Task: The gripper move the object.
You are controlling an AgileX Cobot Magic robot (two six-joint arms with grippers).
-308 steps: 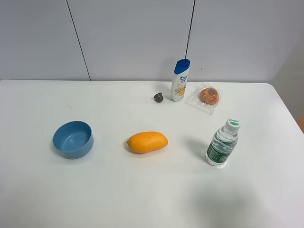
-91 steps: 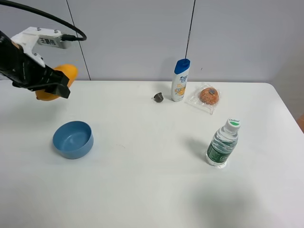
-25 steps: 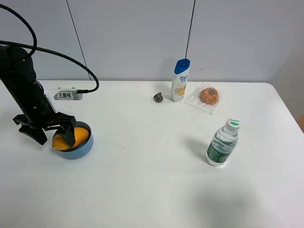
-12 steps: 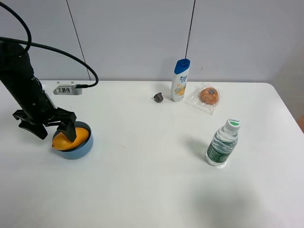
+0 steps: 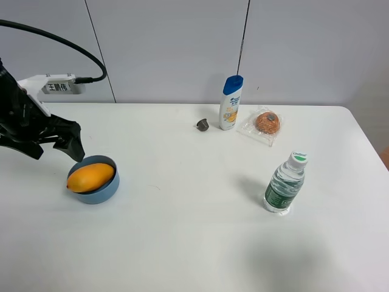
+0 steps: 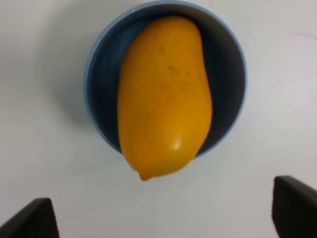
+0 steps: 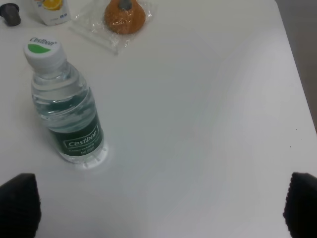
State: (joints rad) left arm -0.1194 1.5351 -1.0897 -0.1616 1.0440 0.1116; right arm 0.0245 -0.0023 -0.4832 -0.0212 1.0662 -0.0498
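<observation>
While the mango (image 5: 90, 177) lies in the blue bowl (image 5: 103, 193), poking over its rim, the left gripper (image 5: 53, 146) hangs above, claws spread wide apart.

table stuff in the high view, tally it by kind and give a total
blue bowl: 1
mango: 1
bottles: 2, shampoo bottle and water bottle
wrapped snack: 1
small dark cap: 1
total: 6
</observation>
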